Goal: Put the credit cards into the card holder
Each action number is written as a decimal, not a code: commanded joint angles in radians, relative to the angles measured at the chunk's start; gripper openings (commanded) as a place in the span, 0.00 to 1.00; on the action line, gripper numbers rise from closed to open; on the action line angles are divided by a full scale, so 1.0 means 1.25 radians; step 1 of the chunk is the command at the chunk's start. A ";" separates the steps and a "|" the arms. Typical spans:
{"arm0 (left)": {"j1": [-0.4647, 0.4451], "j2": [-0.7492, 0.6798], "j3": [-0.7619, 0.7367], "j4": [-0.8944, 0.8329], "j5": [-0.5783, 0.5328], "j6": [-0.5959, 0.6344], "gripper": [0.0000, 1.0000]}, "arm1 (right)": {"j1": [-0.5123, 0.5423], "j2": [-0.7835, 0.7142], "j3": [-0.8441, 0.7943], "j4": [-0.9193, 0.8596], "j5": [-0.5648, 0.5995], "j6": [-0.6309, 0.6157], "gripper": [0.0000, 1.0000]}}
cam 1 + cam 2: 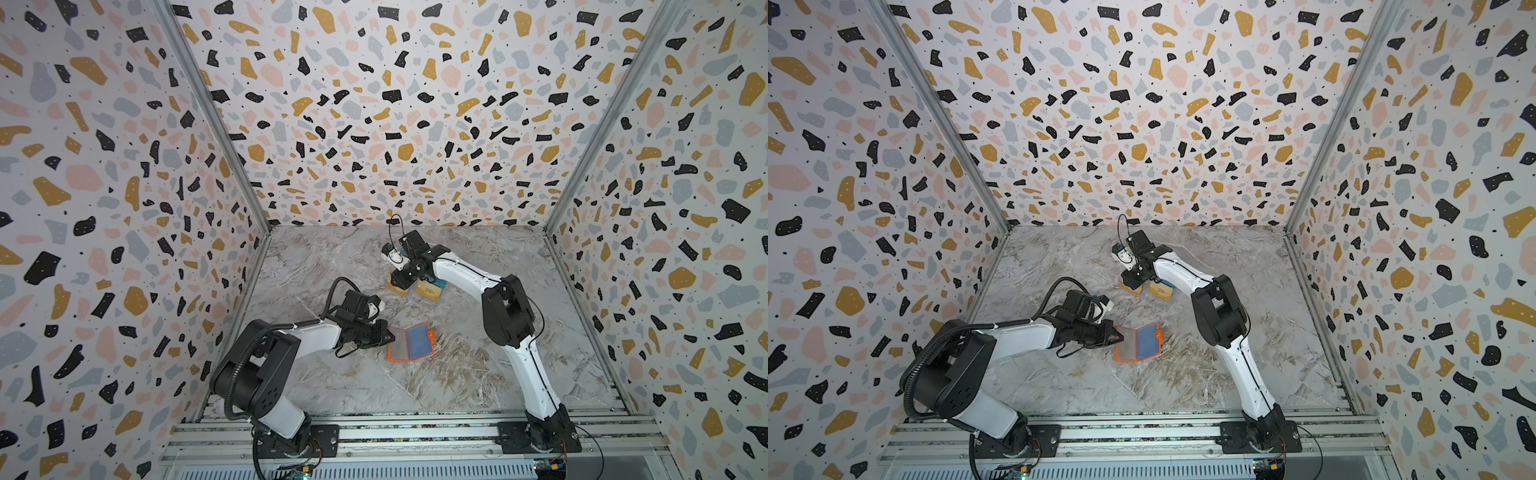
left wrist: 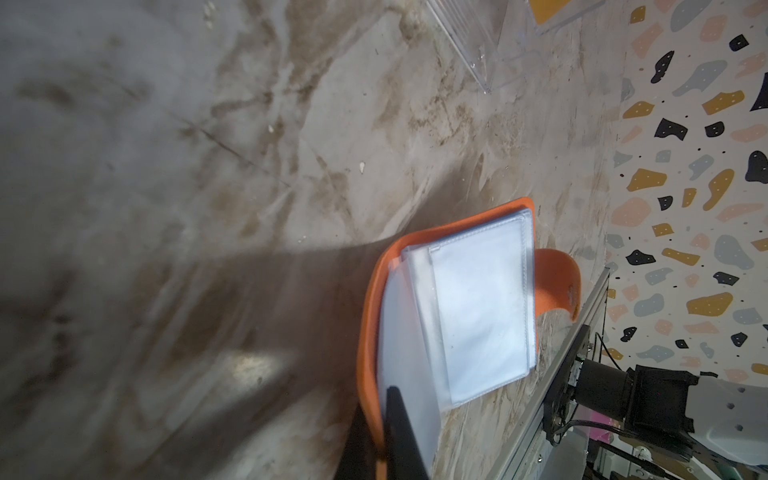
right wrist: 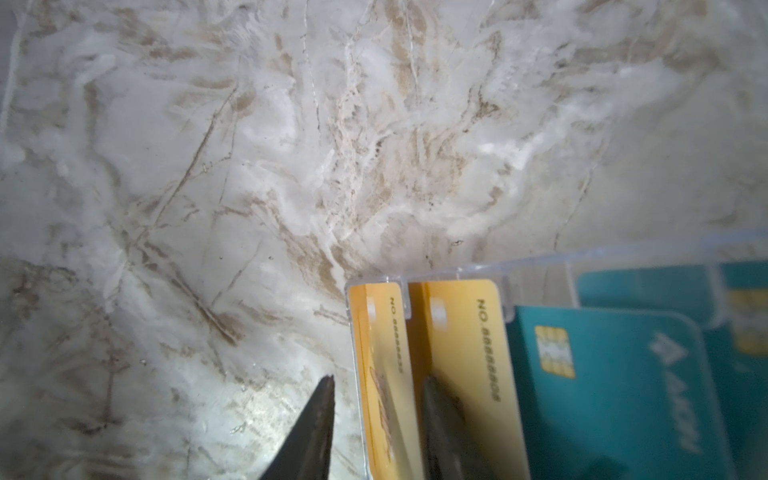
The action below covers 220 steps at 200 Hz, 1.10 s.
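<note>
The orange card holder (image 1: pixel 411 341) (image 1: pixel 1139 341) lies open on the marble table, with its clear sleeves (image 2: pixel 478 307) facing up and its snap tab (image 2: pixel 557 282) on the far side. My left gripper (image 1: pixel 388 336) (image 2: pixel 376 440) is shut on the edge of its left cover. Tan-gold credit cards (image 1: pixel 428 291) (image 3: pixel 461 353) stand upright in a clear rack (image 3: pixel 540 266). My right gripper (image 1: pixel 402 282) (image 3: pixel 380 377) is open over the rack's end. The outermost gold card (image 3: pixel 376 365) stands between its jaws, one finger (image 3: pixel 320 419) outside the rack wall and the other behind that card.
Teal cards (image 3: pixel 602 395) fill the rack's further slots beside the gold ones. The rack (image 2: pixel 469 50) stands behind the card holder toward the back wall. Patterned walls enclose the table on three sides, and an aluminium rail (image 1: pixel 415 432) runs along the front.
</note>
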 commanded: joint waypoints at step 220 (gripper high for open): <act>0.003 0.006 -0.025 -0.035 -0.025 0.008 0.07 | 0.001 -0.093 -0.053 0.039 -0.007 -0.038 0.00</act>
